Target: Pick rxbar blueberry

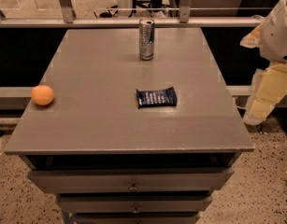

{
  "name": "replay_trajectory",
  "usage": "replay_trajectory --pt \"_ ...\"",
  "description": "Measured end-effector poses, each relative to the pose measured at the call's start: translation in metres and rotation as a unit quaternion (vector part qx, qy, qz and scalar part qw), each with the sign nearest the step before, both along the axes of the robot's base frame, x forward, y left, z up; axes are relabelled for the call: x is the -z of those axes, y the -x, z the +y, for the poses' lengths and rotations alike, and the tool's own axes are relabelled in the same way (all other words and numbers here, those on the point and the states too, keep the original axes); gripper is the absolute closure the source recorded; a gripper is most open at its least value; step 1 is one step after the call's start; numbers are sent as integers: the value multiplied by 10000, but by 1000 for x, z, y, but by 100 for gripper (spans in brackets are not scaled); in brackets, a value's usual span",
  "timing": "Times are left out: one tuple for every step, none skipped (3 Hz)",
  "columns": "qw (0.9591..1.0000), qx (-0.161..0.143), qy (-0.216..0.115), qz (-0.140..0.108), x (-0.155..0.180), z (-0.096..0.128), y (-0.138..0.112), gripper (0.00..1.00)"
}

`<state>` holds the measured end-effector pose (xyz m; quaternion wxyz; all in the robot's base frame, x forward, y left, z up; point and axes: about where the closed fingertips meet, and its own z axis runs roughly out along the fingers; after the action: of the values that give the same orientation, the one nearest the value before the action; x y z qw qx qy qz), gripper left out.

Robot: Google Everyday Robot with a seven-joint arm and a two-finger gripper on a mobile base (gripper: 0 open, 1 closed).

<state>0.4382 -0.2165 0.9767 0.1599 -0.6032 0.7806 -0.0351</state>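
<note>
The rxbar blueberry (156, 97) lay flat on the grey table (87, 125), about mid-top and slightly right of centre. Its long side ran left-right, the dark navy wrapper with pale lettering faced up, and nothing touched it. A tall silver-and-blue can (146, 38) stood upright farther back, nearly in line with the bar but well apart from it, near the far edge. An orange (42, 95) sat close to the left edge, about level with the bar and well apart from both. The arm (279, 29) (white joint up top, cream segments below) showed at the right border, off the table's right side. The gripper (256, 111) hung at its low end, beside the table's right edge, pointing down toward the speckled floor (269, 171), well apart from the bar; how wide it stood could not be told. Drawers (133, 181) with small knobs were stacked under the tabletop on the near side. A metal rail (110, 9) ran across behind the far edge.
</note>
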Motion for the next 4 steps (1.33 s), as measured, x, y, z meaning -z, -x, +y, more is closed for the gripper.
replay_trajectory --pt "10000 0 0 0 0 0 0 0" --pt "9991 -364 -162 -174 14 32 -30 0" --pt "9933 -988 -412 -446 41 97 -90 0" --pt "9884 -1331 -521 -512 63 136 -120 0"
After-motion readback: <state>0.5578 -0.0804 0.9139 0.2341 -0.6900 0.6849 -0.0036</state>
